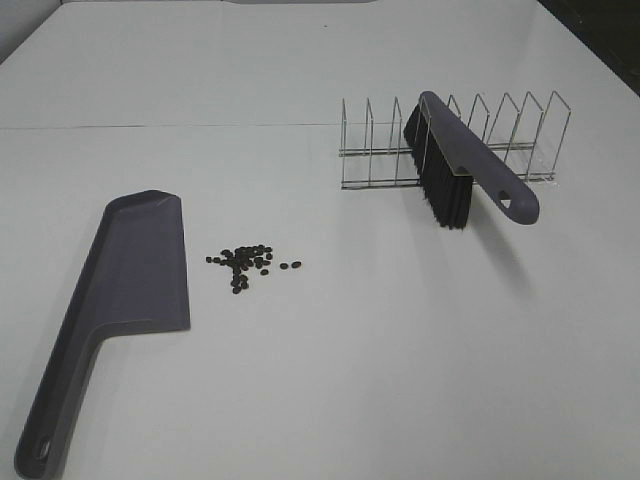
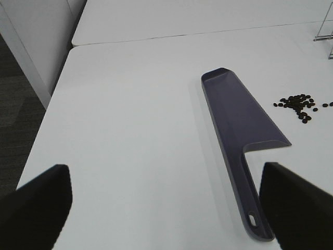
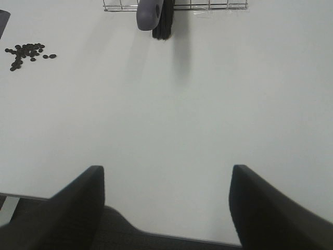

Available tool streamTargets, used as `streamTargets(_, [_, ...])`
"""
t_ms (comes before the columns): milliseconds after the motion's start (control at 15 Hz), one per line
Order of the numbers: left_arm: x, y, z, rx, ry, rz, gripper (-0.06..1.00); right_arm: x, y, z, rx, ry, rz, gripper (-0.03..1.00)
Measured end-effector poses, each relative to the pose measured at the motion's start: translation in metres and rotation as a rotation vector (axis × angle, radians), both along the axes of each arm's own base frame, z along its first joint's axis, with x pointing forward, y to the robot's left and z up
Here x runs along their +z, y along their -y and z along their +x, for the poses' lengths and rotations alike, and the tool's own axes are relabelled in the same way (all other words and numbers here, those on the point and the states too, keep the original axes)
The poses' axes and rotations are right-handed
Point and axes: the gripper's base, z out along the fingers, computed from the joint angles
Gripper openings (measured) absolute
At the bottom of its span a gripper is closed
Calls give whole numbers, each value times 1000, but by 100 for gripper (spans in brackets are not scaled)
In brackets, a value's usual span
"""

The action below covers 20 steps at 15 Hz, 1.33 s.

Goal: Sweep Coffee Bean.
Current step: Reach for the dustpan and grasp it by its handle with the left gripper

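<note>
The coffee bean cluster (image 1: 245,263) lies loose on the white table, just right of the purple dustpan (image 1: 128,285). The dustpan lies flat with its handle toward the front edge. A purple brush with black bristles (image 1: 455,165) rests in a wire rack (image 1: 455,140) at the back right. Neither arm shows in the exterior high view. In the left wrist view my left gripper (image 2: 166,208) is open and empty, near the table's front left corner, with the dustpan (image 2: 237,127) and beans (image 2: 300,103) ahead. My right gripper (image 3: 166,208) is open over the table's front edge, with the brush (image 3: 156,13) far ahead.
The table (image 1: 400,350) is two white tops joined by a seam at the back. Its left edge drops to dark floor (image 2: 15,114) beside a white partition. The wire rack has several upright dividers.
</note>
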Motion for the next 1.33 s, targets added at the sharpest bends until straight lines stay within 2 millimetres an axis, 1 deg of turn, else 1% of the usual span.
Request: streamTargets(1333, [0, 0, 0, 0, 0, 0, 89, 0, 0, 0, 0, 0, 0, 65])
